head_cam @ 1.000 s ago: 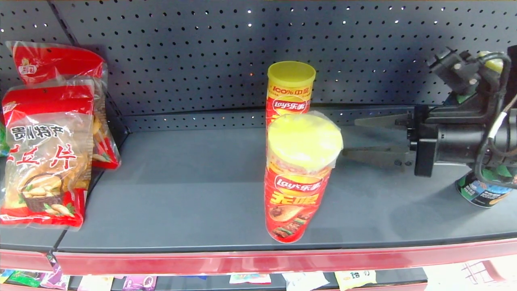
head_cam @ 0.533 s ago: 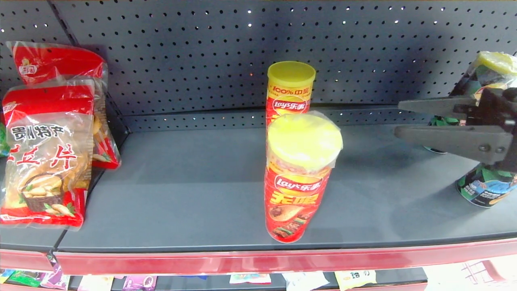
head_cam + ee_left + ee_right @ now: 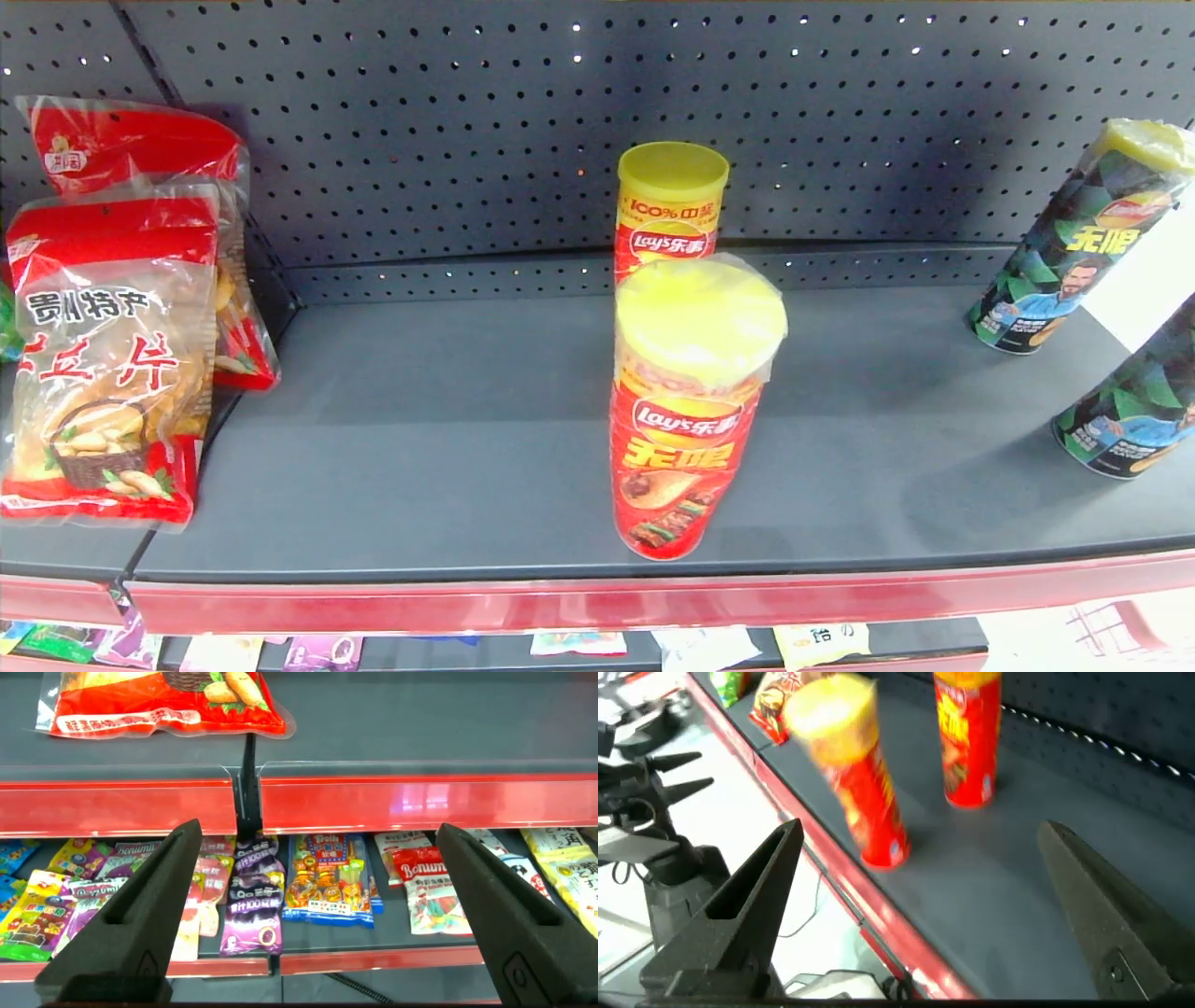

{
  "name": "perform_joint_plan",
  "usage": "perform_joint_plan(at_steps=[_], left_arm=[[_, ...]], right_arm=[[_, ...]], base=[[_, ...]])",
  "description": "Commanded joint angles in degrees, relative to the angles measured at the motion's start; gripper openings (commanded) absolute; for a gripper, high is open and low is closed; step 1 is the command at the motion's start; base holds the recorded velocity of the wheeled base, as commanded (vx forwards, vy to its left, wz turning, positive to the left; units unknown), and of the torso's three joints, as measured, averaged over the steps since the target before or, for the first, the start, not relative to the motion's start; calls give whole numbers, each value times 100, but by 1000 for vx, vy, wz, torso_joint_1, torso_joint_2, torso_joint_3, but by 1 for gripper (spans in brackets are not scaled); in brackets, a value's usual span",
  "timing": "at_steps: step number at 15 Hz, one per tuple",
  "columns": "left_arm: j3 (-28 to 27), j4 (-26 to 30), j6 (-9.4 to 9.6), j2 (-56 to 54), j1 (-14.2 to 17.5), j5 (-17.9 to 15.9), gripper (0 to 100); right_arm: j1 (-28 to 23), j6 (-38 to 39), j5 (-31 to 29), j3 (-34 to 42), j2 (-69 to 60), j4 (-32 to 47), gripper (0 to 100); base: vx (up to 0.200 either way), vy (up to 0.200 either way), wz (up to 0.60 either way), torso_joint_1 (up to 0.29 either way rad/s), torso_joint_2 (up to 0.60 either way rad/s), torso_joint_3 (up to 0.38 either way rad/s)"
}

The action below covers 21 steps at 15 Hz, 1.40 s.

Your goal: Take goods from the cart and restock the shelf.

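Observation:
Two red chip cans with yellow lids stand mid-shelf on the grey shelf (image 3: pixel 448 448), the front can (image 3: pixel 686 439) close before the rear can (image 3: pixel 670 210). Neither is held. In the right wrist view my right gripper (image 3: pixel 920 910) is open and empty, off the shelf's front edge, with the front can (image 3: pixel 864 793) and rear can (image 3: pixel 971 737) beyond its fingertips. My left gripper (image 3: pixel 318 924) is open and empty too, lower down, facing the red price rail (image 3: pixel 374 803).
Two dark green cans (image 3: pixel 1074 243) (image 3: pixel 1125 411) lean at the shelf's right end. Red snack bags (image 3: pixel 103 364) stand at its left end. Open shelf lies on either side of the red cans. Candy bags (image 3: pixel 327 877) fill the lower shelf.
My right gripper, which was open beside the front red can, has pulled back to the right and left the head view. The cans stand where they were.

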Motion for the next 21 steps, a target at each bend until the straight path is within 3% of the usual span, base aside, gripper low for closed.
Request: perform_joint_plan(at_steps=[1,6,13,18,21], left_arm=[[1,0,-4,5,0,0,100],[1,0,-4,5,0,0,100],[1,0,-4,5,0,0,100],[1,0,-4,5,0,0,100],[1,0,-4,5,0,0,100]], right_arm=[[-868,3,-204,308,-1410,447,100],[-1220,170,-3684,976,-2737,509,100],[-1079,267,-3368,3340,-3616,394,100],[-1018,399,-3368,5010,-3748,-1109,100],[-1009,452,-3359,5019,-3994,-1196,100]], base=[[0,0,0,0,0,0],[0,0,0,0,0,0],[0,0,0,0,0,0],[0,0,0,0,0,0],[0,0,0,0,0,0]])
